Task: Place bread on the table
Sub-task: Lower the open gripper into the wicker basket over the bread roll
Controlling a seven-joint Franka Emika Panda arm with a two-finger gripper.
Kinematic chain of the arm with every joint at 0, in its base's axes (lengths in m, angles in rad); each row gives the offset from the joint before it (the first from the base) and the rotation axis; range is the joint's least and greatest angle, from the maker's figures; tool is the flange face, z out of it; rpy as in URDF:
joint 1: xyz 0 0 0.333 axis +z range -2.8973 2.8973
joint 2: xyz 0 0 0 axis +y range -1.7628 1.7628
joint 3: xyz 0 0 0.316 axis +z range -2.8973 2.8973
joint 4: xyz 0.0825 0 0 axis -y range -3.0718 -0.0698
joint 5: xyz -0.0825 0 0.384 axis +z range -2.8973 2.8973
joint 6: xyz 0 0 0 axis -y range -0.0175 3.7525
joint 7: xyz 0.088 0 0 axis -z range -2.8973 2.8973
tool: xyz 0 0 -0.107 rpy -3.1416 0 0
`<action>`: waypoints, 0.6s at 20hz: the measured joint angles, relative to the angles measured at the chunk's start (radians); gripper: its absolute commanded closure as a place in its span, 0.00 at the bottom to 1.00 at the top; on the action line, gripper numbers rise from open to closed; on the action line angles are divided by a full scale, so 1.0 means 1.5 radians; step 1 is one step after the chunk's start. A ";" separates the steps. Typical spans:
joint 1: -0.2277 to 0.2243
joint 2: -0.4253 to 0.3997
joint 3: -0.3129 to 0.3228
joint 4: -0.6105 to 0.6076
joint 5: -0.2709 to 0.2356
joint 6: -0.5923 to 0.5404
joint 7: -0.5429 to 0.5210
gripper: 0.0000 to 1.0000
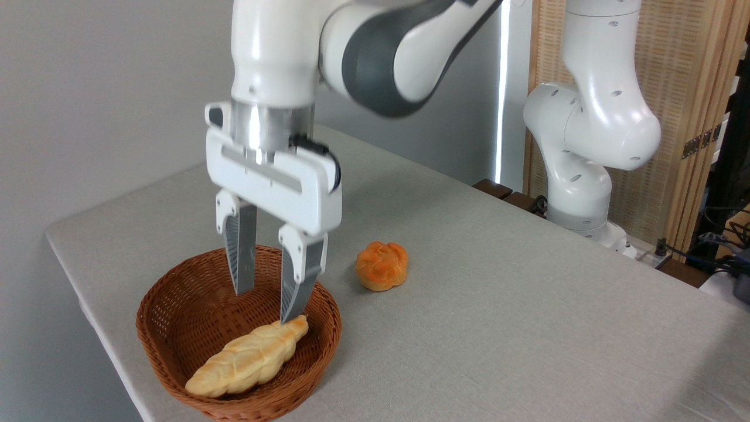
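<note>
The bread [249,358], a long pale-yellow braided loaf, lies slanted in the front of the brown wicker basket [176,305], which stands on the grey-clothed table [498,305] near its left front corner. My gripper [266,306] hangs point-down above the basket, open, with nothing between its fingers. The right fingertip [291,313] appears right at the loaf's upper right end; I cannot tell whether it touches. The left finger stands over the basket's middle, behind the loaf.
A small round orange knotted bun [381,265] sits on the cloth just right of the basket. The arm's white base [577,193] stands at the table's far right edge. The table's left and front edges run close to the basket.
</note>
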 measured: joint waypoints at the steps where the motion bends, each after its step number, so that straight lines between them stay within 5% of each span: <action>1: 0.000 0.013 0.000 -0.002 0.000 0.014 0.000 0.00; 12: 0.001 0.052 0.000 -0.006 0.000 0.049 0.000 0.00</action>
